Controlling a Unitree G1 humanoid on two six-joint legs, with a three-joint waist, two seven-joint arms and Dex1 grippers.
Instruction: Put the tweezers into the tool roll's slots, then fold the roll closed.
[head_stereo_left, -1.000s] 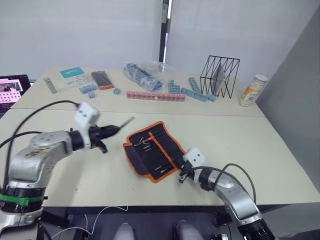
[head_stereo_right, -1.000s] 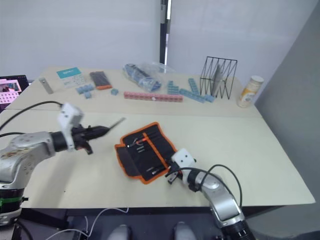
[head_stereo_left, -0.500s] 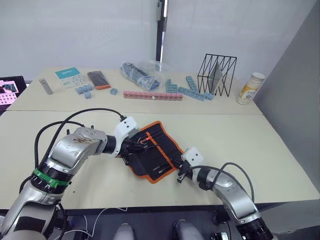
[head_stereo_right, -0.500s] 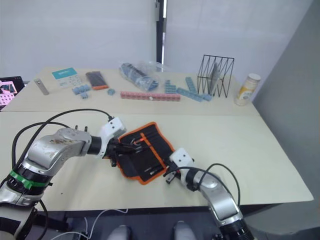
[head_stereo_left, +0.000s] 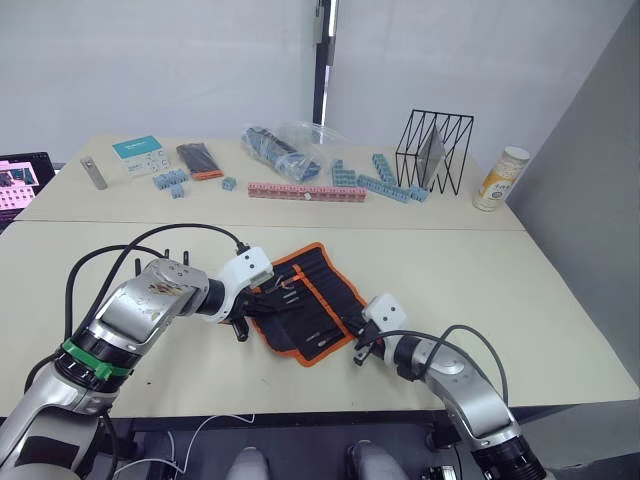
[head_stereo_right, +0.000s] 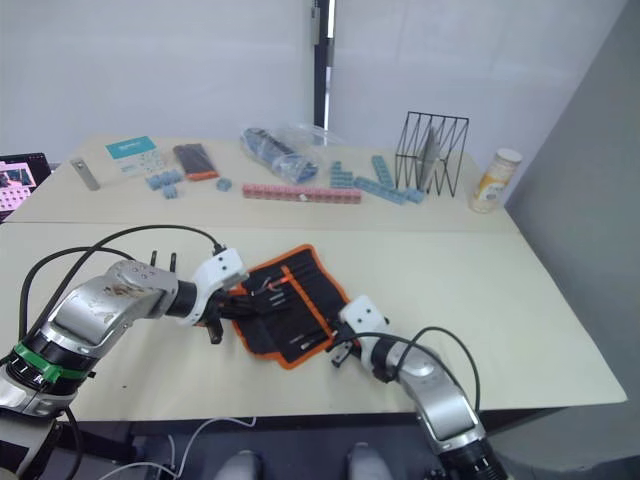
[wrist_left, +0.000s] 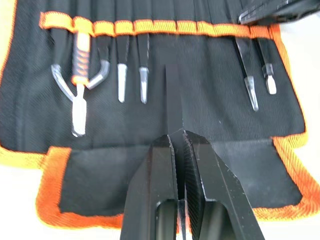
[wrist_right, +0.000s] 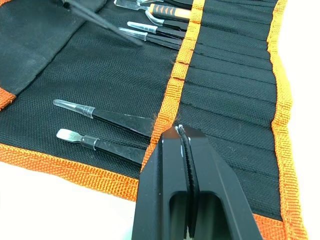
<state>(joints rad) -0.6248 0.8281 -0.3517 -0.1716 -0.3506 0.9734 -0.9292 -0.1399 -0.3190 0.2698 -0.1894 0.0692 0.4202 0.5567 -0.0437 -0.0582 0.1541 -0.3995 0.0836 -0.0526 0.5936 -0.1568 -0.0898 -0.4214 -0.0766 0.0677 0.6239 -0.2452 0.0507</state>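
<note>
The tool roll lies open on the near table, black with orange binding and an orange centre stripe. Several tweezers and an orange-handled tool sit in its slots. My left gripper is shut on one slim black tweezers, whose tip points at the stripe just over the roll's inner face. In the head views the left gripper is at the roll's left end. My right gripper is shut, its tips at the centre stripe near the roll's near-right end.
On the far table stand a black wire rack, a can, a pink block row, blue blocks, a plastic bag, a black-and-orange flat pack, a grey bar and a teal box.
My left arm has swung in from the left with the tweezers and now holds them over the roll's left end. The right gripper has stayed at the roll's near-right end.
</note>
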